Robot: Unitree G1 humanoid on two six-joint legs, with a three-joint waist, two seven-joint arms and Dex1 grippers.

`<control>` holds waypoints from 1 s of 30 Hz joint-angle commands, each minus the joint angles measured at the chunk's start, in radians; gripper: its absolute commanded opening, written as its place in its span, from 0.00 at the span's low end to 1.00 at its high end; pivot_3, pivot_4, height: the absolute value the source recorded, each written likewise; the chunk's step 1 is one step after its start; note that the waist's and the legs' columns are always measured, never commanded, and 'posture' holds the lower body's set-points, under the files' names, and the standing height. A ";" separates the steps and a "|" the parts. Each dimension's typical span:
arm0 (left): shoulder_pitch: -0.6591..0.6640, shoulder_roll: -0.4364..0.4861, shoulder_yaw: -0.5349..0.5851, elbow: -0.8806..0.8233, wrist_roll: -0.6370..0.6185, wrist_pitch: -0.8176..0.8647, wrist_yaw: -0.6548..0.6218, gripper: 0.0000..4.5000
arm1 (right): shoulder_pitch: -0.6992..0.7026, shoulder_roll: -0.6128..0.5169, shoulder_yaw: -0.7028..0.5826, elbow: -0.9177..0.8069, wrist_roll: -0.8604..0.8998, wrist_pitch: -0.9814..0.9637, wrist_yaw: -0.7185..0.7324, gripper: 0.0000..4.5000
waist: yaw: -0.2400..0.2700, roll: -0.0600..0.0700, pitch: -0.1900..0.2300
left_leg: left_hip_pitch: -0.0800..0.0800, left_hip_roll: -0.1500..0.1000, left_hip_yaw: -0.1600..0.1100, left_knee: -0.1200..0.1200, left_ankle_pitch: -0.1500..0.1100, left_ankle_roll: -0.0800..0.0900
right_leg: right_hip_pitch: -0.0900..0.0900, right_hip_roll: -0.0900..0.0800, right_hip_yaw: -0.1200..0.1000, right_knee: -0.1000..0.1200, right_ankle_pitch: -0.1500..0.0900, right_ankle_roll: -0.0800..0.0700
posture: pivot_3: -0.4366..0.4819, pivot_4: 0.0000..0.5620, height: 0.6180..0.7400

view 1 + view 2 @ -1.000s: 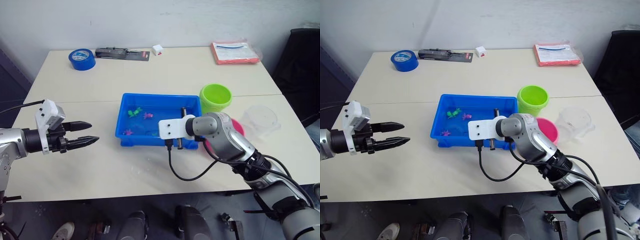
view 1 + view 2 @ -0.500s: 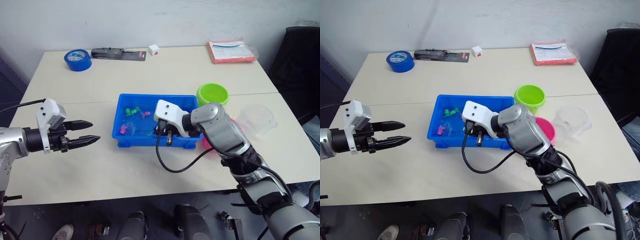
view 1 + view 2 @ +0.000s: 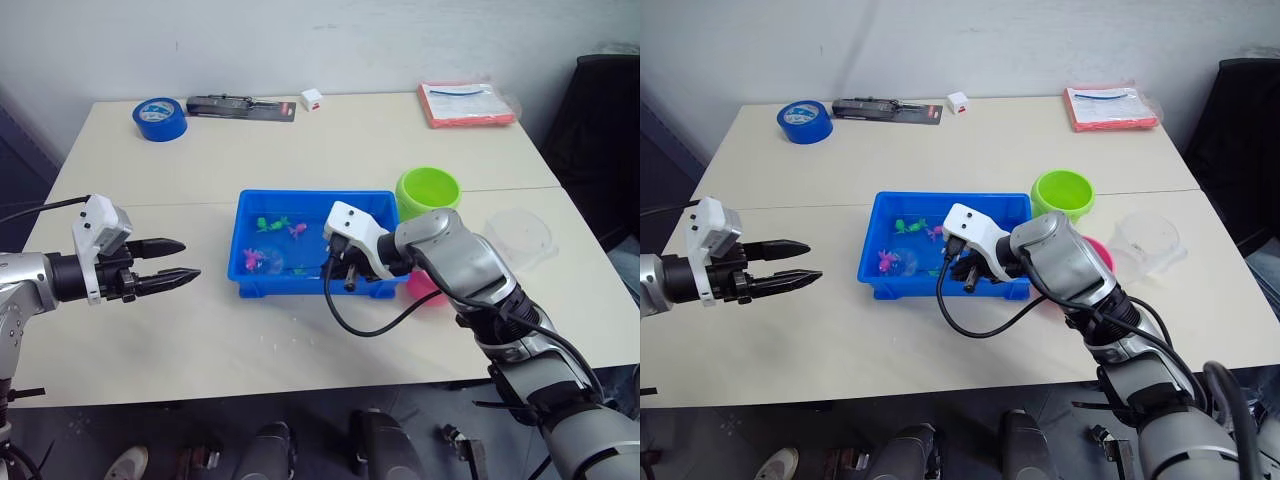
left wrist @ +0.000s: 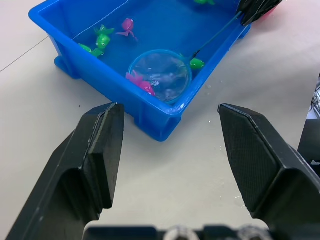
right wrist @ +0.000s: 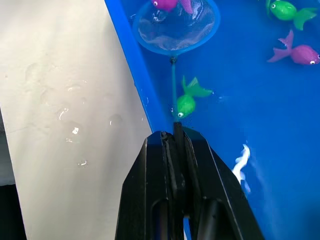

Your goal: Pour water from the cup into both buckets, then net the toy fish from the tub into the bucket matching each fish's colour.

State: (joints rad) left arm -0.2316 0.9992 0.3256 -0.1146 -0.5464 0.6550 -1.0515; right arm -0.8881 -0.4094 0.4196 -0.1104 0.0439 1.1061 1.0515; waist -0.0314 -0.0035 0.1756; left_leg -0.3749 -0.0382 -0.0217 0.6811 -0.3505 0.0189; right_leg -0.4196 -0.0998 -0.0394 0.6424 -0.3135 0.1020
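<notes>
Black right pincer (image 5: pixel 176 150) clamped on the net (image 5: pixel 177 25) stick, hoop down in the tub (image 3: pixel 250 205).
Hoop lies low at the tub's near wall to slip under a pink fish (image 4: pixel 140 84) at its rim; green fish (image 5: pixel 186 104) beside the stick. Left pincer (image 3: pixel 168 263) gapes wide, parked clear over the tabletop (image 3: pixel 250 340). Green bucket (image 3: pixel 429 190) waits just beyond the tub.

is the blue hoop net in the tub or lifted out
In. The blue-rimmed round hoop net sits low inside the shallow bright-blue plastic tub, a pink toy fish at its rim.
</notes>
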 commanded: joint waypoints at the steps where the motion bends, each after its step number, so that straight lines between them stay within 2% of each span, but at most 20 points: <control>1: -0.023 0.001 0.003 -0.002 -0.012 -0.013 -0.010 0.73 | -0.014 -0.008 -0.039 -0.009 0.056 0.002 -0.012 0.18 | 0.001 0.000 0.000 | 0.000 0.000 0.000 0.000 0.000 0.000 | 0.000 0.000 0.000 0.000 0.000 0.000 | 0.48 0.27 0.98; 17: -0.167 -0.026 -0.105 0.096 0.013 -0.070 -0.051 0.73 | 0.024 -0.194 -0.167 -0.053 0.167 -0.054 -0.047 0.18 | 0.004 0.000 0.000 | -0.001 -0.001 0.000 0.001 0.000 0.001 | 0.000 -0.001 -0.001 -0.001 0.000 0.000 | 0.48 0.27 0.98; 26: -0.224 -0.045 -0.150 0.146 0.042 -0.102 -0.078 0.73 | 0.059 -0.239 -0.198 -0.103 0.225 -0.041 -0.066 0.18 | 0.003 0.000 0.000 | -0.001 -0.001 0.001 0.001 0.000 0.001 | 0.000 -0.001 -0.001 -0.001 0.000 0.000 | 0.48 0.27 0.98; 30: -0.272 -0.085 -0.209 0.156 0.062 -0.136 -0.099 0.73 | 0.113 -0.294 -0.277 -0.158 0.275 -0.045 -0.057 0.18 | 0.011 0.000 0.000 | -0.001 -0.001 0.001 0.001 0.000 0.001 | 0.000 -0.001 -0.001 -0.001 0.000 0.000 | 0.48 0.27 0.98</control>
State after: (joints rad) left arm -0.4781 0.9194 0.1306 0.0526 -0.4918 0.5441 -1.1368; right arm -0.7814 -0.6770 0.2058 -0.2173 0.2892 1.0694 0.9886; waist -0.0201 -0.0036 0.1756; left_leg -0.3763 -0.0398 -0.0213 0.6825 -0.3504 0.0200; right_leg -0.4193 -0.1018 -0.0402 0.6414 -0.3135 0.1020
